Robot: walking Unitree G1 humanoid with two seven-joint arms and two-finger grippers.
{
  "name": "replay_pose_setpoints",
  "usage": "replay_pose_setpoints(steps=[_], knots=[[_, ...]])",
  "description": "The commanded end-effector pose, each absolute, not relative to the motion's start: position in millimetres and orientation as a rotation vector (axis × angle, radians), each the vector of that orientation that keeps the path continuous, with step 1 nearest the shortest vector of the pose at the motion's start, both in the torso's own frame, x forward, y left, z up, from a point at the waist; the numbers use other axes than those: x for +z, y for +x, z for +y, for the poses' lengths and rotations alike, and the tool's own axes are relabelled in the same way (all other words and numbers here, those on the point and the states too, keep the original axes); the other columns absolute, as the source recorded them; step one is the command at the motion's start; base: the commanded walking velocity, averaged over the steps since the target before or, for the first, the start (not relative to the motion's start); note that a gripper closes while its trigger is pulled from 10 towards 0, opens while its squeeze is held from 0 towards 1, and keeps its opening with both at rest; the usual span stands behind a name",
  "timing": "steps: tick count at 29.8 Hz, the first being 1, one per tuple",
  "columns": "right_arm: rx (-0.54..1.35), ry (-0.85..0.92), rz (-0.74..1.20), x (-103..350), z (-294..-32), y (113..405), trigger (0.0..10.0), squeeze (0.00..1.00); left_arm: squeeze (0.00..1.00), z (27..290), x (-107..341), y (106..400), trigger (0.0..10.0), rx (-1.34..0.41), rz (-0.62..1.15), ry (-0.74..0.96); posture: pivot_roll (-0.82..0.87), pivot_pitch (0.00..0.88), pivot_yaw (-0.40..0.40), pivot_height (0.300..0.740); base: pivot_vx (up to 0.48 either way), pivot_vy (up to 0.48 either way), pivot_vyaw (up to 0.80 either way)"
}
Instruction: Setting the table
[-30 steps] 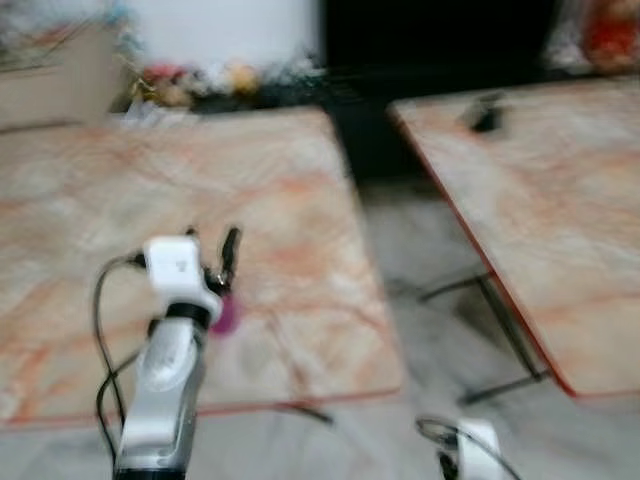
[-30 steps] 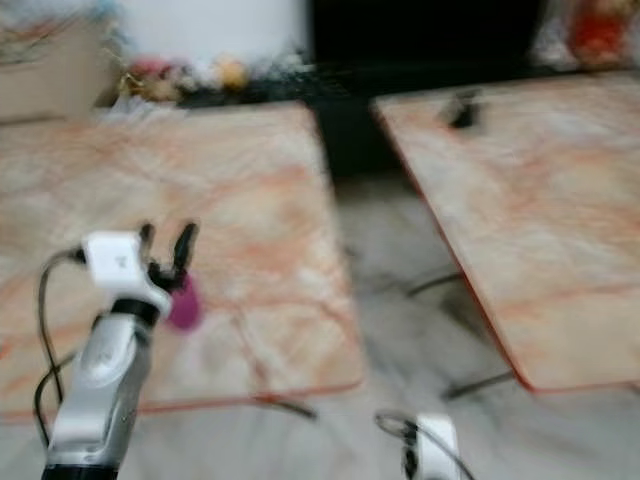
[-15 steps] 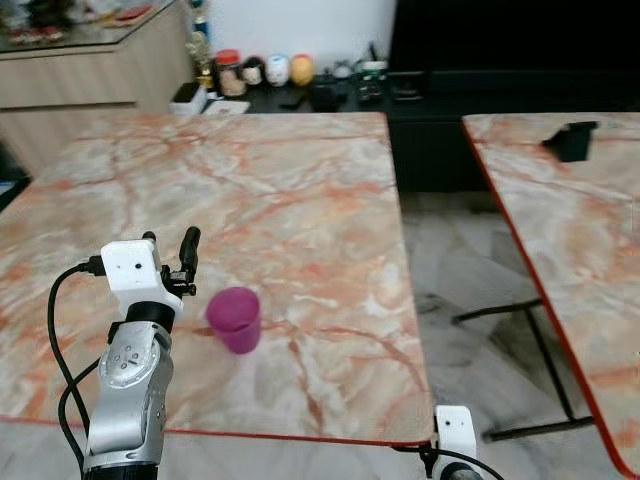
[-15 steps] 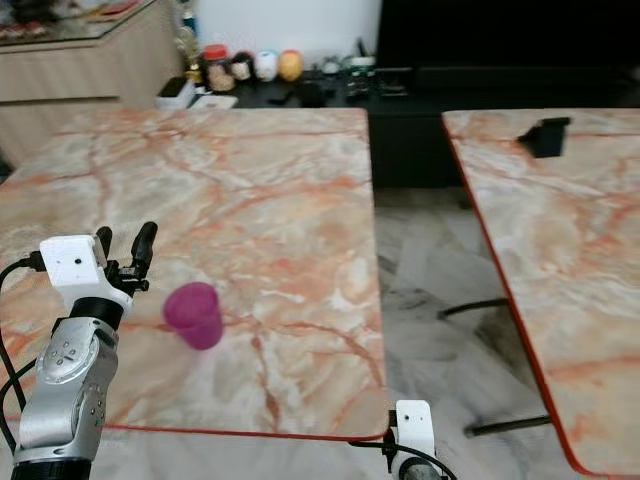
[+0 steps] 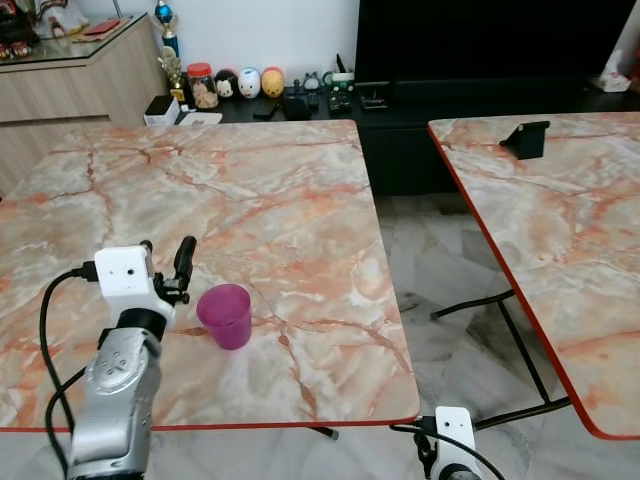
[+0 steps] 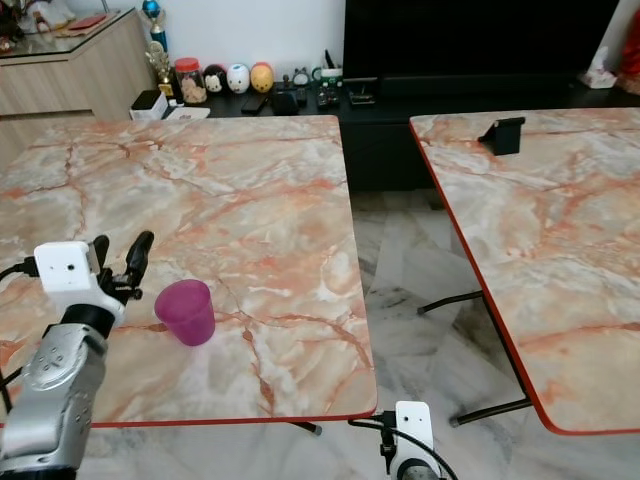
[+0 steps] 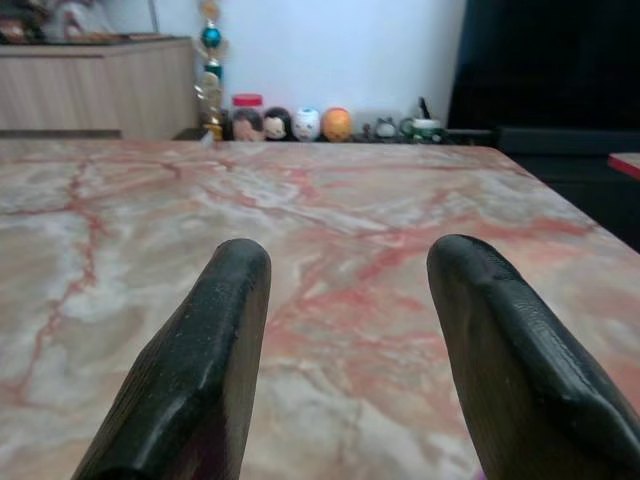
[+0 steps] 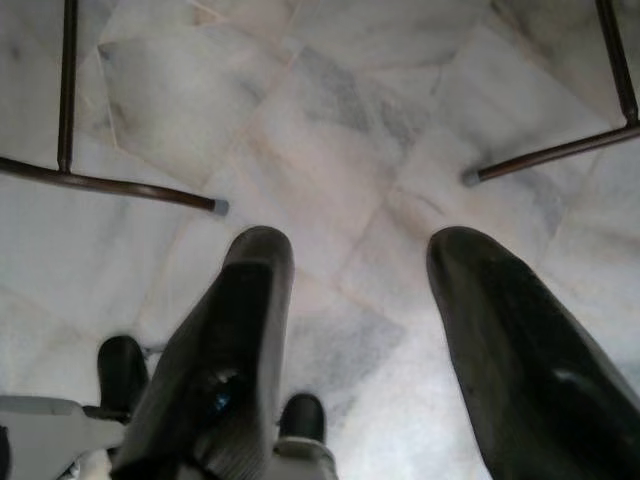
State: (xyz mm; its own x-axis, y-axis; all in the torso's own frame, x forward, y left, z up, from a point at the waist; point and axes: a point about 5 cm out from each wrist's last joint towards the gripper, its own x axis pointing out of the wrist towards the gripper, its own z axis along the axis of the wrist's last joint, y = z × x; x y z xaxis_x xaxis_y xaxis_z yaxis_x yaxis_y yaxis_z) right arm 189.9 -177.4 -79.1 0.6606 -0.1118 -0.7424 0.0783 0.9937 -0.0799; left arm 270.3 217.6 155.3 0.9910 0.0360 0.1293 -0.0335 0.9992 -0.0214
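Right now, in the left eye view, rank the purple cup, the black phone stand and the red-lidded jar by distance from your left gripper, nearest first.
From the left gripper, open above the near table:
1. Purple cup, just to its right on the same table.
2. Red-lidded jar, far ahead on the low dark shelf by the wall.
3. Black phone stand, far across the gap on the right-hand table.

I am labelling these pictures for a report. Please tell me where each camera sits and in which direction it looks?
Left eye view: on the head, looking forward and down at two marble tables, a purple cup; the left arm with left gripper shows.
Right eye view: beside it, same scene, slightly shifted.
Left wrist view: on the left wrist, looking along open fingers across the tabletop to shelf figurines.
Right wrist view: on the hanging right wrist, looking down past the right gripper at the tiled floor and table legs.
Both eye views share cup and tables.
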Motion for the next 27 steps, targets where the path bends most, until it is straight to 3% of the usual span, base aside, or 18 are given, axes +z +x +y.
replay_pose_setpoints(steps=[1, 9, 27], knots=[[-0.120, -0.047, 0.857, -79, -178, 191, 10.0, 0.00, 0.00, 226, 161, 261, 10.0, 0.040, -0.123, -0.035, -0.03, 0.000, 0.041, 0.740, 0.000, 0.000, 0.00], [-0.133, -0.040, 0.862, -80, -178, 190, 10.0, 0.00, 0.00, 232, 157, 246, 10.0, 0.061, -0.090, -0.029, -0.01, 0.000, 0.041, 0.740, 0.000, 0.000, 0.00], [-0.119, -0.022, 0.847, -79, -176, 190, 10.0, 0.00, 0.00, 219, 164, 253, 10.0, 0.025, -0.112, -0.063, -0.01, 0.000, 0.045, 0.740, -0.075, 0.000, 0.00]])
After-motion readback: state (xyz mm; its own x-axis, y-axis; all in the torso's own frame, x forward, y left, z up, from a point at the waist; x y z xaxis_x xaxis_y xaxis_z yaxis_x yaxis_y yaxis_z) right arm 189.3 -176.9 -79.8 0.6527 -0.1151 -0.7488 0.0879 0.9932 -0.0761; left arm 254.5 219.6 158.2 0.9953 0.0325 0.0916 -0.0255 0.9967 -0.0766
